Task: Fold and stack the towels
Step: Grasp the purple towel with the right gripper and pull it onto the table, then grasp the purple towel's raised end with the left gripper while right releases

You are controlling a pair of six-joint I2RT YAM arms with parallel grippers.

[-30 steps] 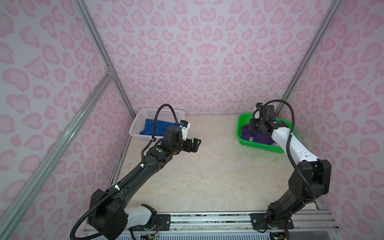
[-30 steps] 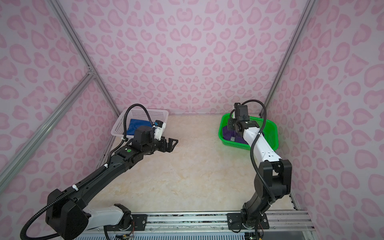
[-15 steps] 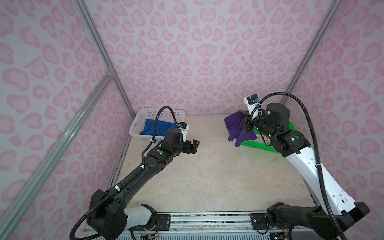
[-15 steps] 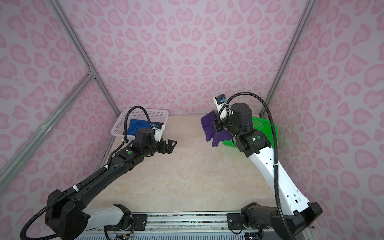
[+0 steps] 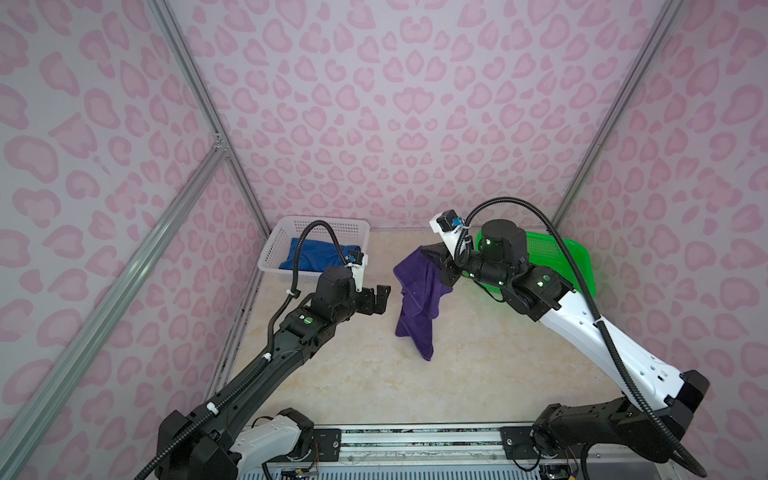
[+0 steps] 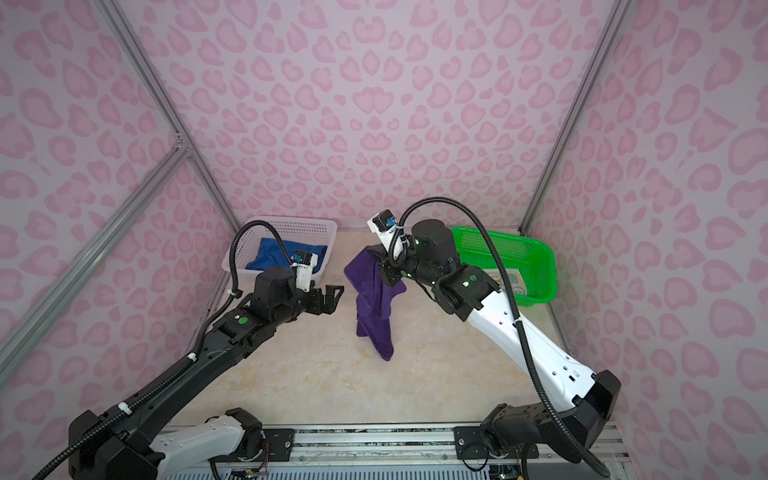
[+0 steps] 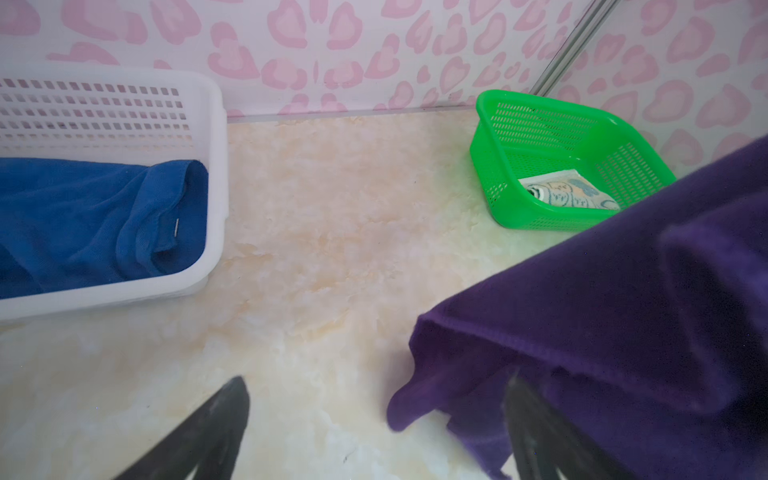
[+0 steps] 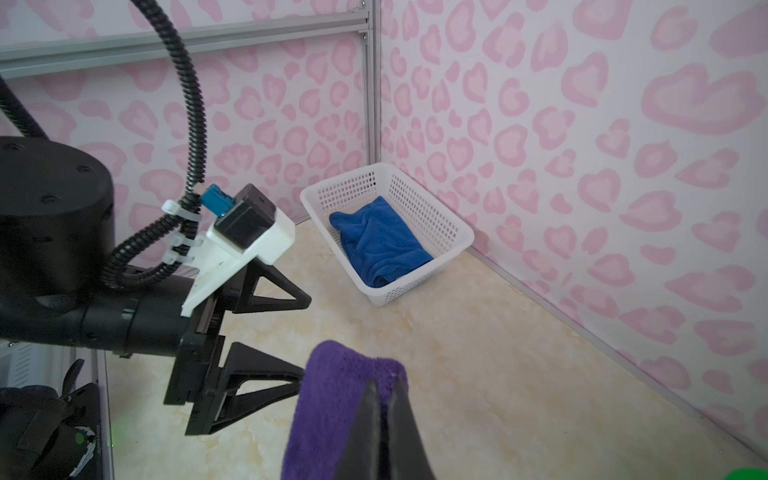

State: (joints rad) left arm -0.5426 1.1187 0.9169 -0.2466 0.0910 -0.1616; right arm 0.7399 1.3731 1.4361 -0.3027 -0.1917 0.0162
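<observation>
Top views let us read the table like a dial, with six o'clock nearest the camera. Toward the middle, the left gripper reaches in from seven o'clock, its fingers spread wide and holding nothing. Just beside it, at its three o'clock, the purple towel hangs in a long crumpled drape from the right gripper. That gripper comes in from five o'clock and is pressed together on the towel's upper edge. In the right wrist view we see its two fingertips meeting over a fold of purple cloth. We cannot tell whether the towel's lowest corner touches the table. Nor can we tell whether the left gripper touches the cloth, though in the left wrist view the towel overlaps one of its fingers. Farther back, at eleven o'clock, the white basket sits in the far corner with the blue towel bunched inside. At one o'clock, the green basket holds the patterned towel, which lies flat on its floor, well apart from the other two.
</observation>
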